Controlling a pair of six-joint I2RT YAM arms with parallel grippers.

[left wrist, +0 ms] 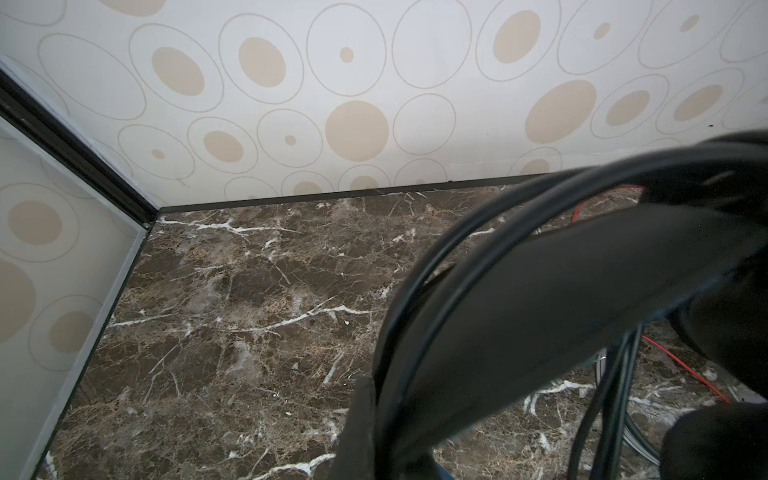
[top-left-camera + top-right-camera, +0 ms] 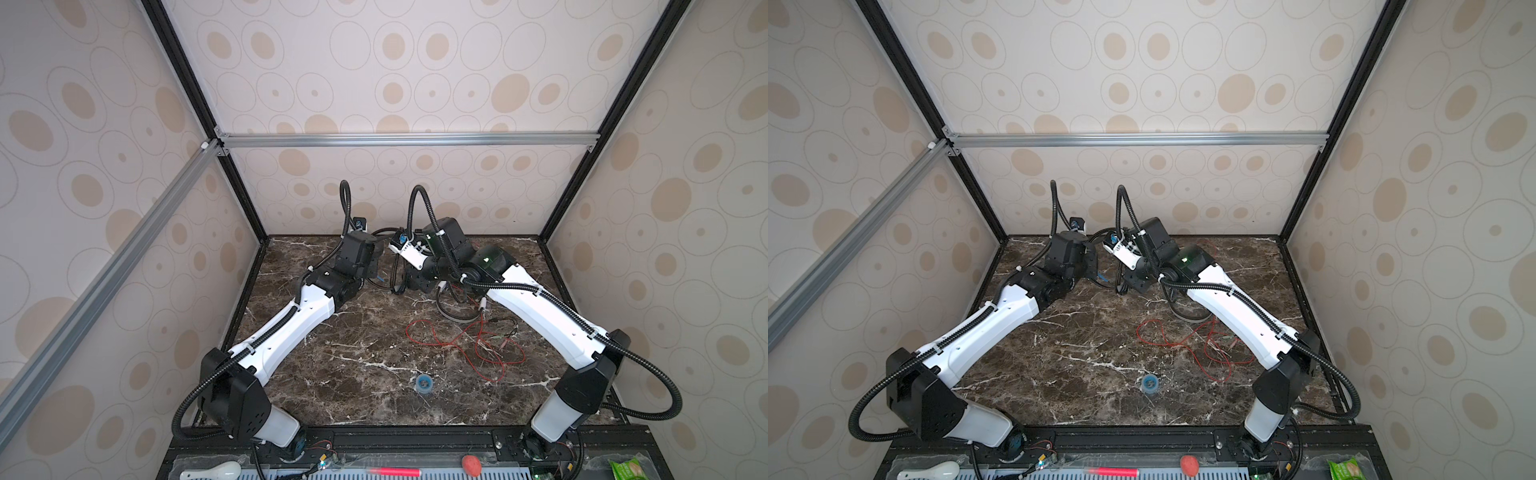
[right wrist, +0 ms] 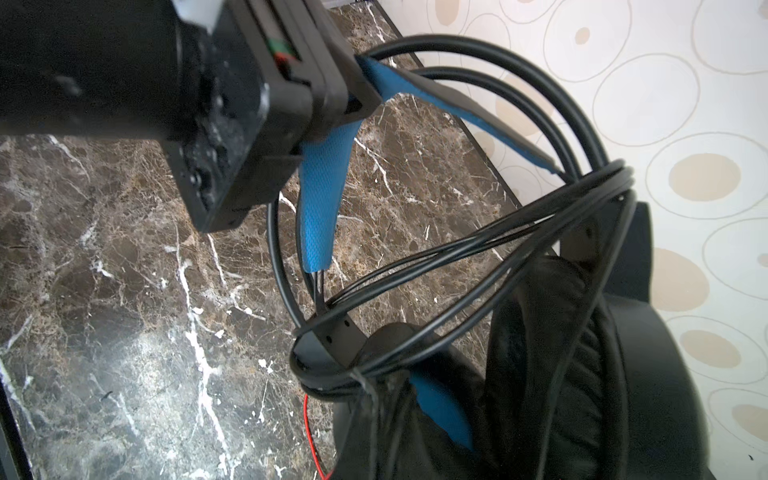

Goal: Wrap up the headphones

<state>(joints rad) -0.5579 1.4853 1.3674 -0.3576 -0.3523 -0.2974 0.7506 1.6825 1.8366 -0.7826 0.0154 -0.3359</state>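
**Operator:** Where are the black headphones [image 3: 582, 395] sitting, and what are my fingers doing?

**Legend:** You are holding the pair between your two wrists at the centre of both top views, over the far middle of the table [image 2: 353, 353]. Your left fingers [image 3: 353, 91], at the upper left of the right wrist view, are clamping the blue-lined headband. Your right fingers are clenched too, but their tips are hiding behind the ear cup, so it cannot be told what they are pinching. The black cord [image 3: 457, 249] is looping several times across the band.

**Operator:** How is the pair likely to be handling?

**Legend:** Probably lightly. The band is looking springy, the pads soft, and the thin cord limp and prone to slipping off. You are safest gripping the stiff band, never a pad. The white headphones [image 2: 457, 313] are lying right of centre, mostly under your right arm, and their red cord [image 2: 482, 332] is sprawling loose.
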